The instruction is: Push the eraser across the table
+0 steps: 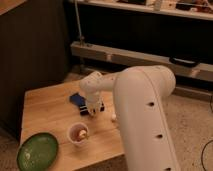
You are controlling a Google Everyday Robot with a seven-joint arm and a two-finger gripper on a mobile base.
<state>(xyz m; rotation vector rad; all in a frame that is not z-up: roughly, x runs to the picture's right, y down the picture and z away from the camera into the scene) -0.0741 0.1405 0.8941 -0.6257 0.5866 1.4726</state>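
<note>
The claw (pixel 94 109) is low over the middle of the wooden counter (pixel 45 107), and the black eraser (pixel 100 107) seems to lie right at its tip, on the side toward the blue pad (pixel 76 99); I cannot tell if the claw is spread or pressed together.

No lettering, label, brand, number or sign is showing legibly anywhere: nothing readable is appearing on the light butcher-block wooden table (pixel 45 107), on the flat blue pad (pixel 76 99) near its middle, on the pale cup (pixel 78 133) by the near edge, on the round green plate (pixel 37 151) at the near left corner, or on the white robot arm (pixel 145 100); the gripper (pixel 94 111) is hanging low over the table's middle, just beside the flat blue pad
</note>
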